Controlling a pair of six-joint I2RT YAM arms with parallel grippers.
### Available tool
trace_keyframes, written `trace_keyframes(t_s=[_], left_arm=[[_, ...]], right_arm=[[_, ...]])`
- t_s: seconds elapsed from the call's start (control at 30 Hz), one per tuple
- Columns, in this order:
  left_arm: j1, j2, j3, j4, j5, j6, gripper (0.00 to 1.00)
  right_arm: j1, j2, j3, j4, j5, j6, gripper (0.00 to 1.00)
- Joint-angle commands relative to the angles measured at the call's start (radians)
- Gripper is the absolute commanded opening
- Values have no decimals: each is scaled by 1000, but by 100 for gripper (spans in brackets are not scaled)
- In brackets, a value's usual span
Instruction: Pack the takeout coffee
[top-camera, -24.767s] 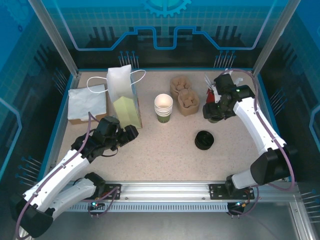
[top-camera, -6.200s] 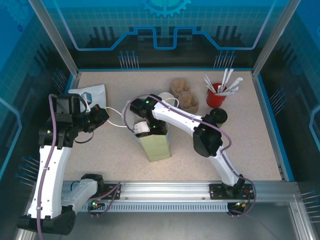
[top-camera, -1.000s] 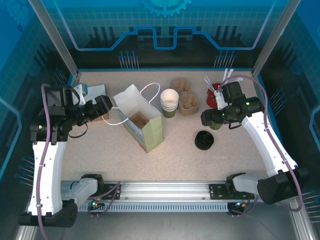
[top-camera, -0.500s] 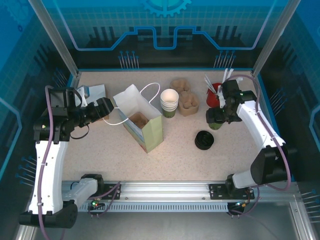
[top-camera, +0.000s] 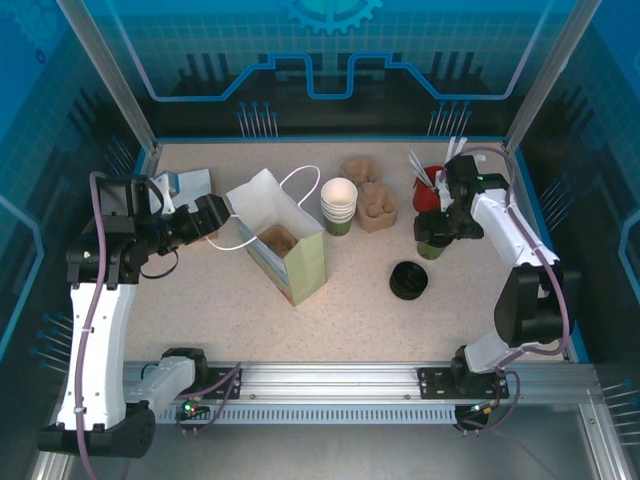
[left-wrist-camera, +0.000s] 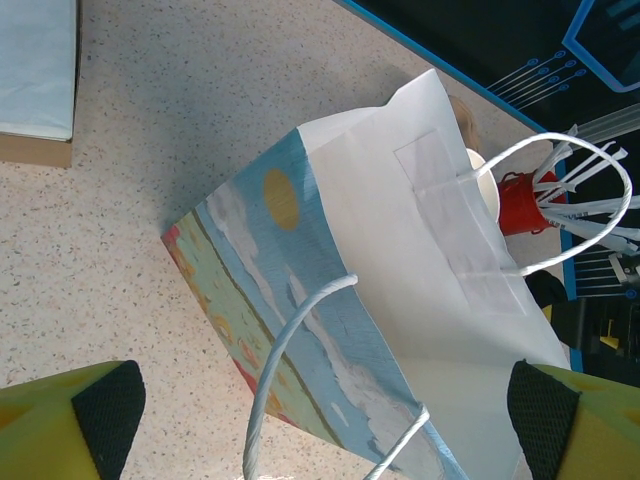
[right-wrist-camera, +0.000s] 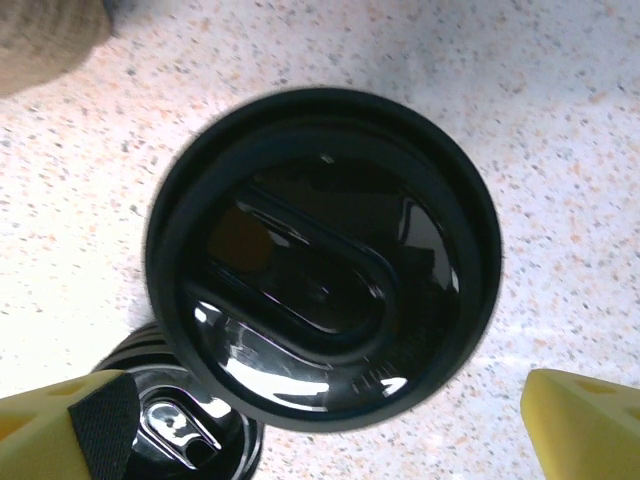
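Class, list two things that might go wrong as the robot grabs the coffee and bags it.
The right gripper is open over the coffee, with the lid stack beside one finger: closing might clip it. The straw cup stands close behind, so lifting may knock it.

Overhead rear camera covers the whole bench (top-camera: 470, 310); wrist cameras view its paper bag (left-wrist-camera: 400, 300) and takeout coffee (right-wrist-camera: 322, 255) closely.
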Motion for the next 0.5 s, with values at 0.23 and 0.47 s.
trace_keyframes(t_s=[0.23, 0.47], left_arm=[[10, -2, 9, -16, 23, 36, 97], [10, 0, 14, -19, 23, 38, 97]], right_arm=[[-14, 62, 61, 8, -38, -22, 100], [-14, 104, 83, 2, -22, -30, 100]])
